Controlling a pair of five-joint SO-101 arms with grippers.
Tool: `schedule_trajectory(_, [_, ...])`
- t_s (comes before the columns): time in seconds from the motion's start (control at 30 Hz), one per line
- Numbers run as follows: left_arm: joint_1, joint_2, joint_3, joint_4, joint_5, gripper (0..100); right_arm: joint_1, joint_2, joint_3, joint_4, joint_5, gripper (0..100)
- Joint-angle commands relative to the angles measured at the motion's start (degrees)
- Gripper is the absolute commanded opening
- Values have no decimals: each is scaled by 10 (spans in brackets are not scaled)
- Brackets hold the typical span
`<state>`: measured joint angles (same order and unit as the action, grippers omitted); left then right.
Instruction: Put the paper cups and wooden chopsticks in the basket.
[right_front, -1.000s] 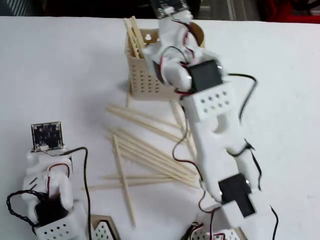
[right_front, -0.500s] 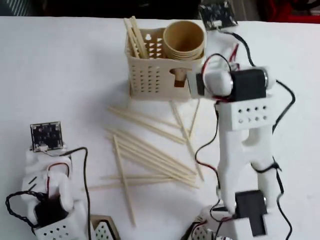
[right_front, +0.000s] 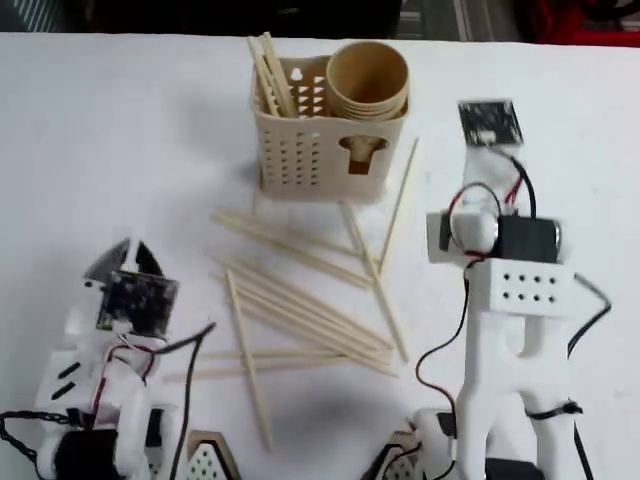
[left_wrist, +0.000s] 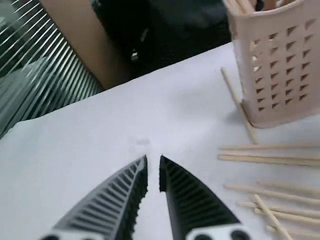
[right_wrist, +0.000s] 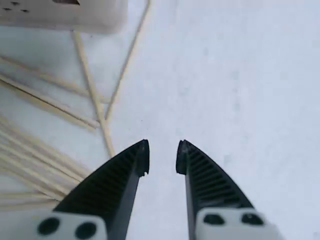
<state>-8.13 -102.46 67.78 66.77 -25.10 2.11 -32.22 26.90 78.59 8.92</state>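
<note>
White table (right_front: 120, 140). Basket (right_front: 300, 155) at far side, paper cups (right_front: 367, 75) stacked inside, few chopsticks (right_front: 268, 65) upright beside them. Loose chopsticks (right_front: 300, 300) scattered before basket. Right gripper (right_wrist: 162, 150) slightly open, empty. Left gripper (left_wrist: 153, 162) barely parted, empty.

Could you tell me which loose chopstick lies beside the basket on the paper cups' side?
The lone chopstick slanting beside the basket, cup side; the rest lie in front or opposite.

Basket (right_wrist: 65, 15) mostly beyond the right wrist view's edge; paper cups (right_front: 367, 72) out of that view entirely.
</note>
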Motion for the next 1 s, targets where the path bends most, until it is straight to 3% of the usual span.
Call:
schedule_trajectory(0.0, [50,91,-58,7,-33,68,35,-26,98,-96,-2,101])
schedule_trajectory(0.3, [171,347,-205,66,-131,75,96,-22,217,-246,-95,101])
schedule_trajectory(0.47, [255,462,-219,62,-143,187,116,-22,228,-267,-137,101])
schedule_trajectory(0.67, [353,604,-219,10,-143,200,151,-22,228,-269,-140,101])
schedule_trajectory(0.97, [405,829,-277,-61,-144,199,152,-22,229,-269,-140,101])
